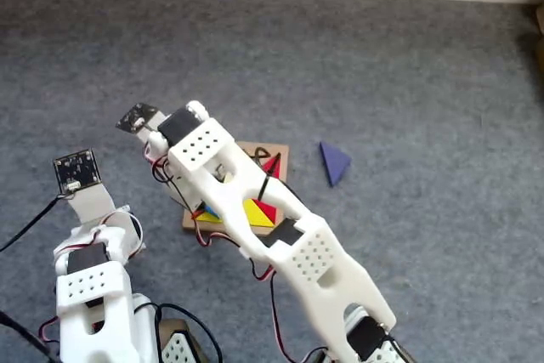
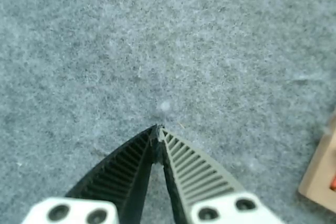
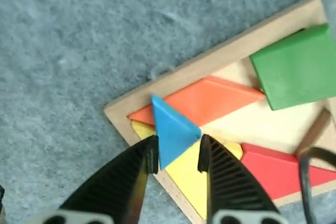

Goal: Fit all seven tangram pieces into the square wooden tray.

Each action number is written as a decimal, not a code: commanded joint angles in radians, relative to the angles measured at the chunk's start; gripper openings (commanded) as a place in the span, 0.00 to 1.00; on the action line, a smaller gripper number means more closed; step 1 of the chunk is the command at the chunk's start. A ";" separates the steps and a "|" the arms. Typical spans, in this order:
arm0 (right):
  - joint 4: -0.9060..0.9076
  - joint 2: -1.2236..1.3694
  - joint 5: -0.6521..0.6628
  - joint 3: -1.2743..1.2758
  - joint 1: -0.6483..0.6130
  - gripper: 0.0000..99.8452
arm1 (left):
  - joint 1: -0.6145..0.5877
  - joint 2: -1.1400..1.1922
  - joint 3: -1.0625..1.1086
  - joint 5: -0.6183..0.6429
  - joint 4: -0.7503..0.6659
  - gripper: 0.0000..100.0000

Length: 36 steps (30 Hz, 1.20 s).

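Note:
The square wooden tray (image 3: 210, 64) lies on the grey carpet, and my right arm (image 1: 255, 193) reaches across it. Inside lie an orange parallelogram (image 3: 220, 98), a green square (image 3: 296, 66), a yellow triangle (image 3: 189, 174) and a red triangle (image 3: 278, 169). My right gripper (image 3: 177, 153) is part open around a light blue triangle (image 3: 176, 129), over the tray's corner where the orange and yellow pieces meet. A dark blue triangle (image 1: 333, 161) lies on the carpet to the right of the tray (image 1: 276, 152). My left gripper (image 2: 157, 130) is shut and holds nothing, over bare carpet left of the tray (image 2: 320, 177).
Grey carpet (image 1: 408, 65) covers the whole surface, with open room behind and to the right of the tray. My left arm (image 1: 89, 269) stands at the front left. Cables (image 1: 272, 178) hang from my right arm over the tray.

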 commanded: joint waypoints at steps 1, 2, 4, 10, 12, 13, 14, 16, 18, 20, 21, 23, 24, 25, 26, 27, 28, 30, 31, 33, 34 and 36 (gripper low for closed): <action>-0.012 0.022 -0.008 -0.041 -0.010 0.13 | 0.022 -0.015 -0.028 -0.011 -0.015 0.01; -0.013 0.036 -0.006 -0.041 -0.008 0.13 | 0.022 -0.015 -0.028 -0.011 -0.015 0.01; -0.013 0.050 -0.006 -0.041 -0.005 0.13 | 0.022 -0.015 -0.028 -0.011 -0.015 0.01; -0.015 0.050 -0.012 -0.041 0.041 0.13 | 0.022 -0.015 -0.028 -0.011 -0.015 0.01; -0.015 0.051 -0.014 -0.041 0.061 0.13 | 0.022 -0.015 -0.028 -0.011 -0.015 0.01; -0.015 0.051 -0.014 -0.041 0.070 0.13 | 0.022 -0.015 -0.028 -0.011 -0.015 0.01; -0.015 0.051 -0.021 -0.041 0.079 0.13 | 0.022 -0.015 -0.028 -0.011 -0.015 0.01; -0.016 0.051 -0.061 -0.041 0.101 0.13 | 0.022 -0.015 -0.028 -0.011 -0.015 0.01; -0.031 0.051 -0.095 -0.041 0.124 0.13 | 0.022 -0.015 -0.028 -0.011 -0.015 0.01; -0.039 0.051 -0.127 -0.041 0.150 0.13 | 0.022 -0.015 -0.028 -0.011 -0.015 0.01; -0.050 0.051 -0.147 -0.041 0.163 0.13 | 0.022 -0.015 -0.028 -0.011 -0.015 0.01; -0.068 0.051 -0.195 -0.041 0.186 0.13 | 0.022 -0.015 -0.028 -0.011 -0.015 0.01; -0.079 0.051 -0.219 -0.041 0.196 0.13 | 0.022 -0.015 -0.028 -0.011 -0.015 0.01; -0.088 0.051 -0.244 -0.041 0.200 0.13 | 0.022 -0.015 -0.028 -0.011 -0.015 0.01; -0.096 0.051 -0.269 -0.041 0.205 0.13 | 0.022 -0.015 -0.028 -0.011 -0.015 0.01; -0.102 0.051 -0.293 -0.041 0.206 0.13 | 0.022 -0.015 -0.028 -0.011 -0.015 0.01; -0.108 0.051 -0.315 -0.041 0.206 0.13 | 0.022 -0.015 -0.028 -0.011 -0.015 0.01; -0.108 0.053 -0.351 -0.041 0.206 0.13 | 0.022 -0.015 -0.028 -0.011 -0.015 0.01; -0.108 0.053 -0.374 -0.041 0.206 0.13 | 0.022 -0.015 -0.028 -0.011 -0.015 0.01; -0.108 0.053 -0.430 -0.041 0.216 0.13 | 0.022 -0.015 -0.028 -0.011 -0.015 0.01; -0.108 0.053 -0.459 -0.041 0.222 0.13 | 0.022 -0.015 -0.028 -0.011 -0.015 0.01; -0.107 0.053 -0.511 -0.041 0.237 0.13 | 0.022 -0.015 -0.028 -0.011 -0.015 0.01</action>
